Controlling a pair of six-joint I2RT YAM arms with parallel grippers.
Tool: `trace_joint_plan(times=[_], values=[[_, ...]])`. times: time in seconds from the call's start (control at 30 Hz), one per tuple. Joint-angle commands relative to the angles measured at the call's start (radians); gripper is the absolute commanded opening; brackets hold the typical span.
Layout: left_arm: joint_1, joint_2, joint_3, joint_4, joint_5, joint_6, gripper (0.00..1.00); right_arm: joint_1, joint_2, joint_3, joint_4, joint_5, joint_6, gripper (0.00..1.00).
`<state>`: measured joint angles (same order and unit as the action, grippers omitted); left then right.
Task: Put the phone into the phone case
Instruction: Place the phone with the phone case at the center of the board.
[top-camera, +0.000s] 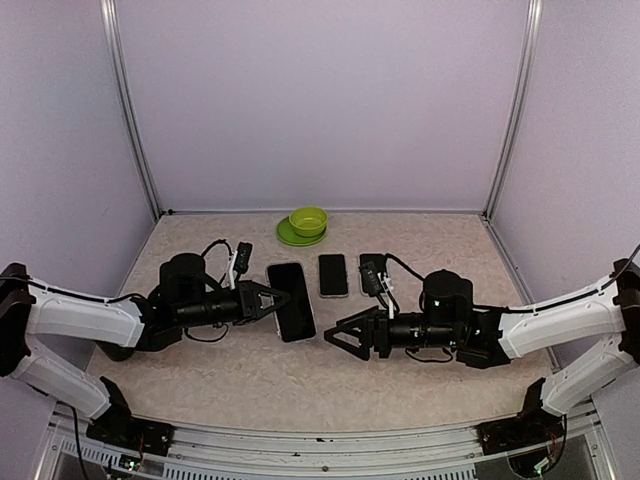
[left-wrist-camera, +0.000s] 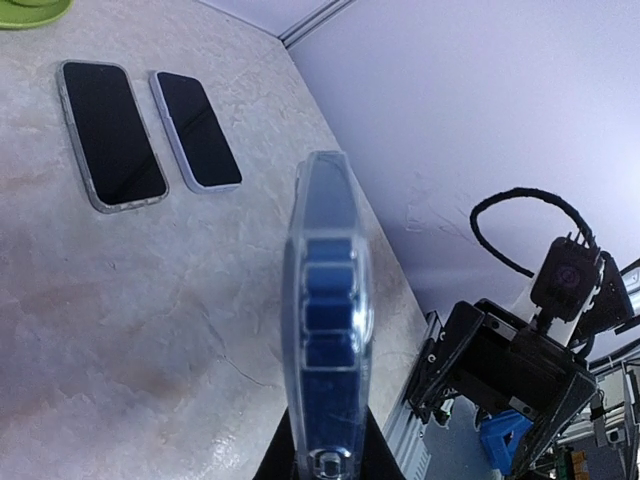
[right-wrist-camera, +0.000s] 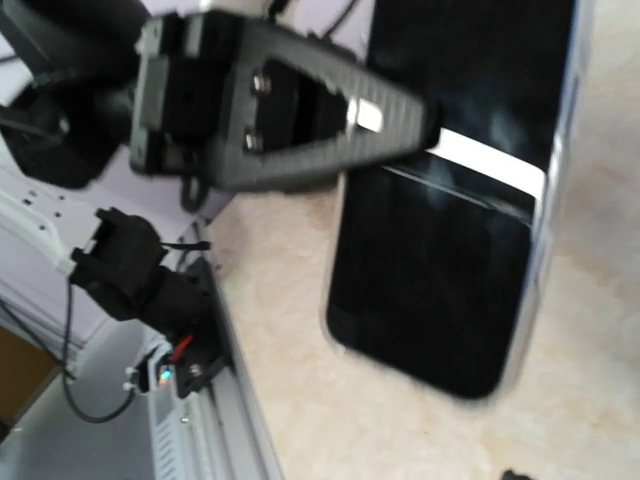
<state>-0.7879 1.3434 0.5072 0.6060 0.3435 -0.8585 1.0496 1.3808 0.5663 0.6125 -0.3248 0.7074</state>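
Phone (top-camera: 296, 312) (long axis twelve-to-six) is clenched from nine o'clock by left end effector (top-camera: 280, 298); right end effector (top-camera: 336, 337) is held released at four o'clock.

Both arms are held well above the bench (top-camera: 250, 385), wrists pointing inward at each other. Left gripper (top-camera: 277, 298) clamped on phone (top-camera: 294, 312) edge. Right gripper (top-camera: 332, 338) jaws spread wide, gripping nothing.
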Motion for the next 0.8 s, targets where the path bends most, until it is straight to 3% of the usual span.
trace_joint_plan(times=[0.0, 0.33, 0.77], values=[[0.049, 0.005, 0.122, -0.145, 0.054, 0.104, 0.0, -0.003, -0.073, 0.027, -0.138, 0.075, -0.066, 0.76], [0.202, 0.186, 0.288, -0.258, 0.19, 0.189, 0.0, -0.005, -0.222, -0.012, -0.259, 0.158, -0.095, 0.87], [0.312, 0.468, 0.509, -0.371, 0.265, 0.235, 0.0, -0.005, -0.283, -0.054, -0.284, 0.168, -0.086, 0.87]])
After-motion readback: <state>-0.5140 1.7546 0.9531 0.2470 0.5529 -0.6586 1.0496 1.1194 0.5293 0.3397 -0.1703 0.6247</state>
